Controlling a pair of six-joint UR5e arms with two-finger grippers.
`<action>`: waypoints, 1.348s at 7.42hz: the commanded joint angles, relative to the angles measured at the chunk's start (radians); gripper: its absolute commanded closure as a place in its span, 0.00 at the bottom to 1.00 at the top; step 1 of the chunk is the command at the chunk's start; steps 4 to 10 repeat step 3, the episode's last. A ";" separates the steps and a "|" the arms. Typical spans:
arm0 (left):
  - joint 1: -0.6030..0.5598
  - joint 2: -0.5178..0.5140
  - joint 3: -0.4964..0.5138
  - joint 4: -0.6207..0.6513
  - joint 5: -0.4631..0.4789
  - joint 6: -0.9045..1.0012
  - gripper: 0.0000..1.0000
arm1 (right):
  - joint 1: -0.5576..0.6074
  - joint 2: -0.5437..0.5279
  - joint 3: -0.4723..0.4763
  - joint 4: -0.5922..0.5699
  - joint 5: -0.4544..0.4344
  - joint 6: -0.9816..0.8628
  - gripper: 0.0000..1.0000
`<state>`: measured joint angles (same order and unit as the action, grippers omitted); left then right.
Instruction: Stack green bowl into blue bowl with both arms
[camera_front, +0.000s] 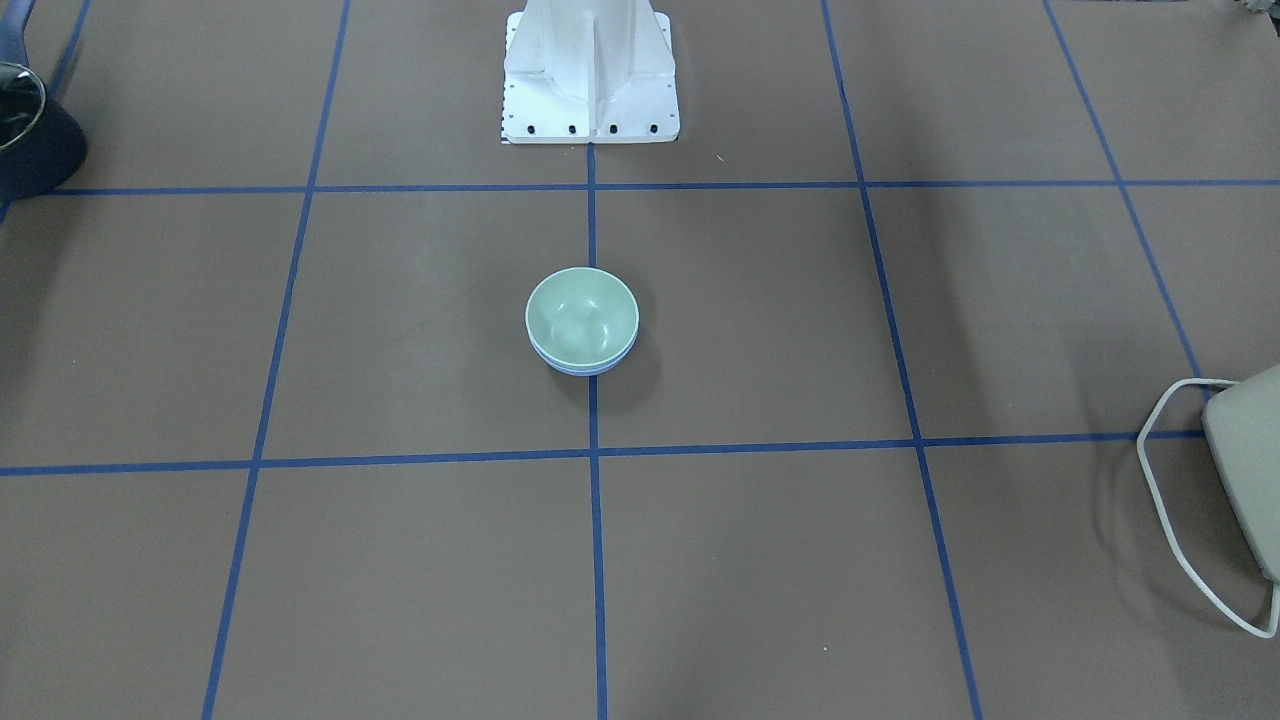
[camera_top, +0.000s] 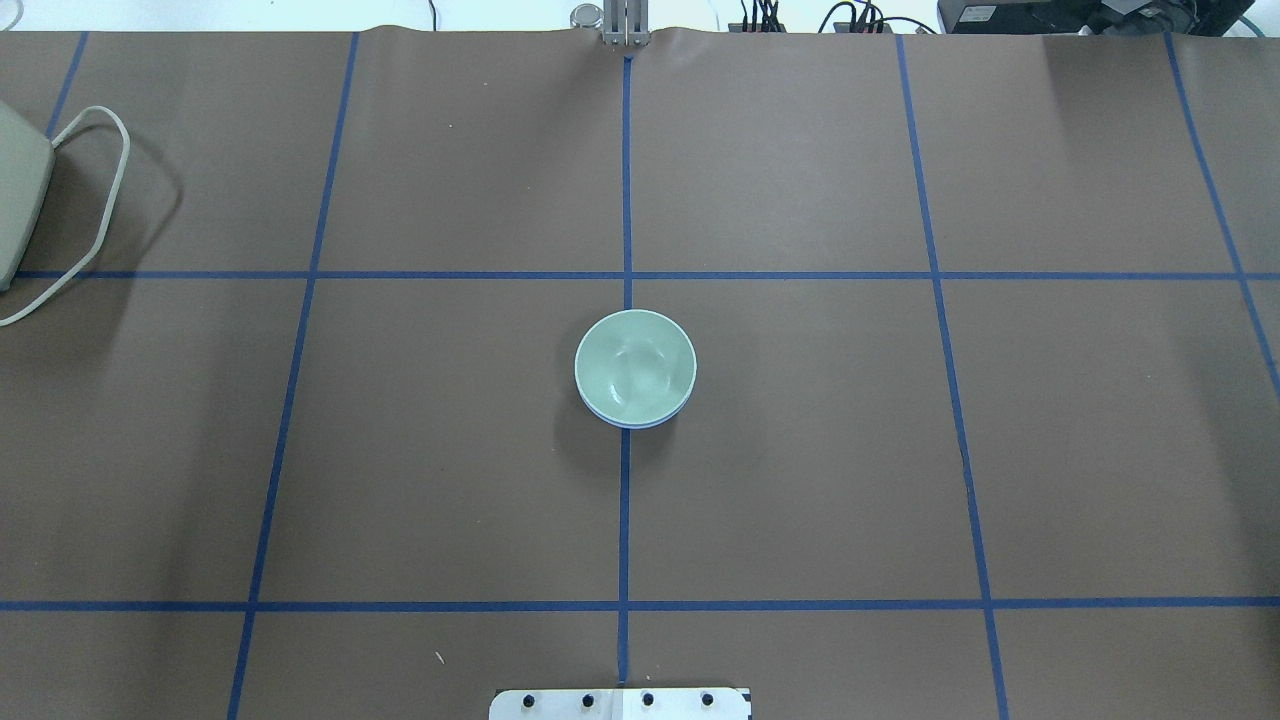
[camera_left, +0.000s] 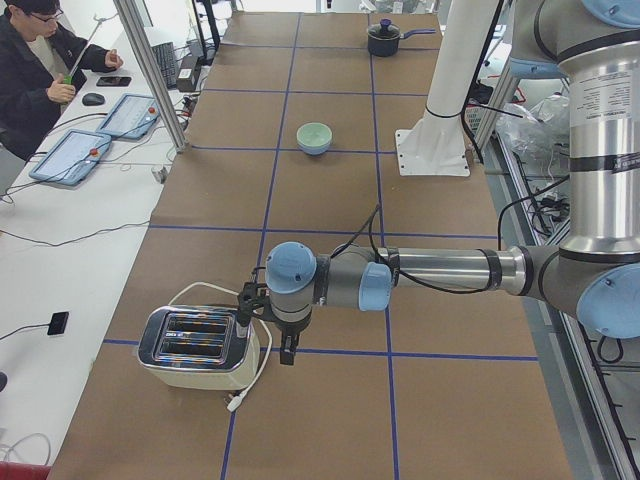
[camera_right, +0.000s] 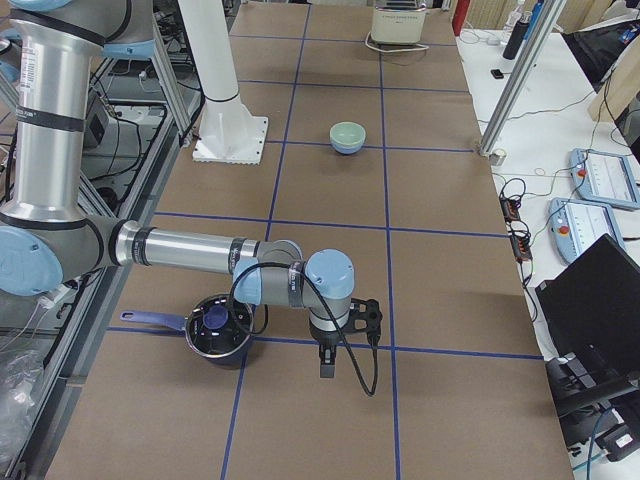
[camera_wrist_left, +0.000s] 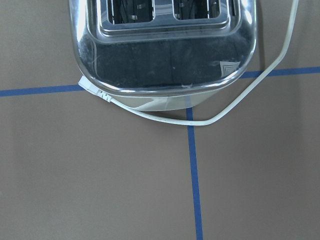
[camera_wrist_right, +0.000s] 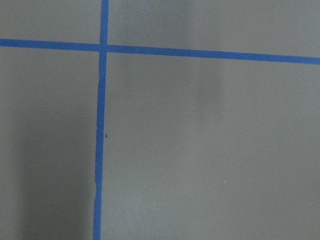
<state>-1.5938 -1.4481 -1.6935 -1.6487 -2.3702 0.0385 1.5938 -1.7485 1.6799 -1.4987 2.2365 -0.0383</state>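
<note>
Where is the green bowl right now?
In the overhead view, the green bowl sits nested in the blue bowl on the middle tape line, straight ahead of the white pedestal base.

No legible text, label, brand or number anywhere.

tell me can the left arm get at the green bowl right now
Probably yes. The green bowl sits in the blue bowl mid-table with nothing beside or over it, and only bare table lies between it and the left arm, out by the toaster.
</note>
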 joint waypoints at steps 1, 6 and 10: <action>-0.002 0.000 0.003 0.001 0.000 0.000 0.02 | 0.000 0.000 0.001 0.000 0.002 0.000 0.00; 0.000 0.011 0.000 0.000 0.000 0.000 0.02 | 0.000 0.000 -0.005 0.000 0.002 0.000 0.00; 0.000 0.011 0.000 0.000 0.000 0.000 0.02 | 0.000 0.000 -0.005 0.000 0.002 0.000 0.00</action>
